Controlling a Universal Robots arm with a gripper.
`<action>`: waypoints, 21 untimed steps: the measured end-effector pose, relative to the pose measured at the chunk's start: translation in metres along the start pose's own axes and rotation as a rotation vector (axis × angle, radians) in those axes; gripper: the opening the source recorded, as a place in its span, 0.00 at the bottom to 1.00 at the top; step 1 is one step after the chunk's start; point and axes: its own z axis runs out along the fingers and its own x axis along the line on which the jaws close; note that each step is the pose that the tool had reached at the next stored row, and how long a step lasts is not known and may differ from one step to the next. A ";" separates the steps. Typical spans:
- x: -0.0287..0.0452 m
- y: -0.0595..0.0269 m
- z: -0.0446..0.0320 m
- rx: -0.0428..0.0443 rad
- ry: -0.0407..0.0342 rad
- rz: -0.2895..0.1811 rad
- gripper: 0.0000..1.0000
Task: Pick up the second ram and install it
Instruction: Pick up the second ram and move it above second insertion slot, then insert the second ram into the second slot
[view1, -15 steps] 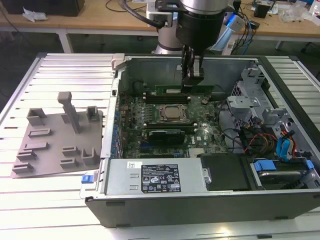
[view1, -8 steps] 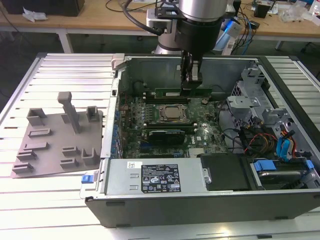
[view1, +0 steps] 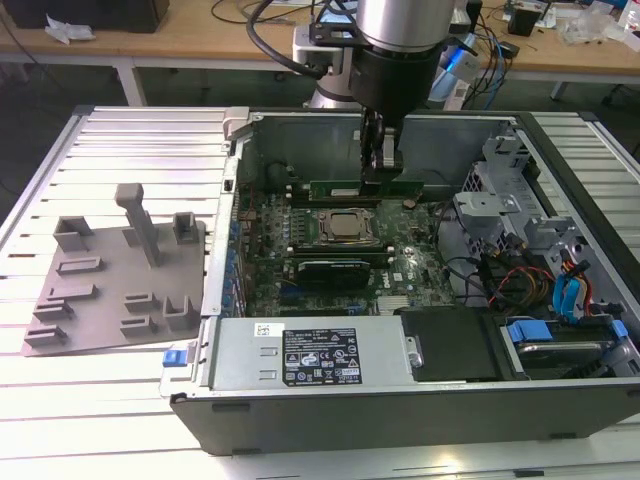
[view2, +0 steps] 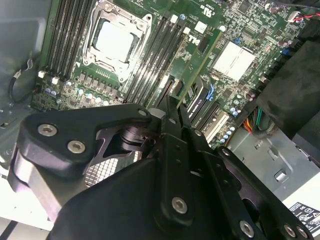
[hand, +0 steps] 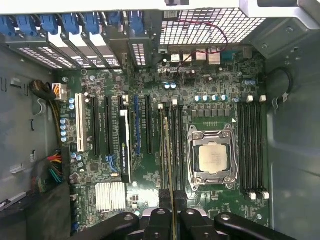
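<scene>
- Slatted metal workbench (view1: 120, 150) carries an open computer case (view1: 330, 405) lying on its side; a grey moulded fixture tray (view1: 120, 275) sits at the exterior view's left.
- Gripper (view1: 382, 160) is clamped on the second ram (view1: 345, 188), held edge-down inside the case, above the memory slots (hand: 172, 145) beside the processor socket (hand: 211, 157).
- Risk, as judged: a tilted or offset stick could miss its slot; forcing it could bend the board.
- Case holds the motherboard (hand: 200, 85), expansion card (view1: 330, 270) and power supply (view1: 310, 355).
</scene>
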 end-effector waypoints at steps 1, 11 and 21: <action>0.0000 0.0000 0.0000 0.0000 0.0000 0.000 0.11; 0.0001 0.0000 0.0020 0.0001 -0.0004 0.000 0.11; 0.0006 0.0000 0.0269 -0.0005 -0.0003 0.000 0.11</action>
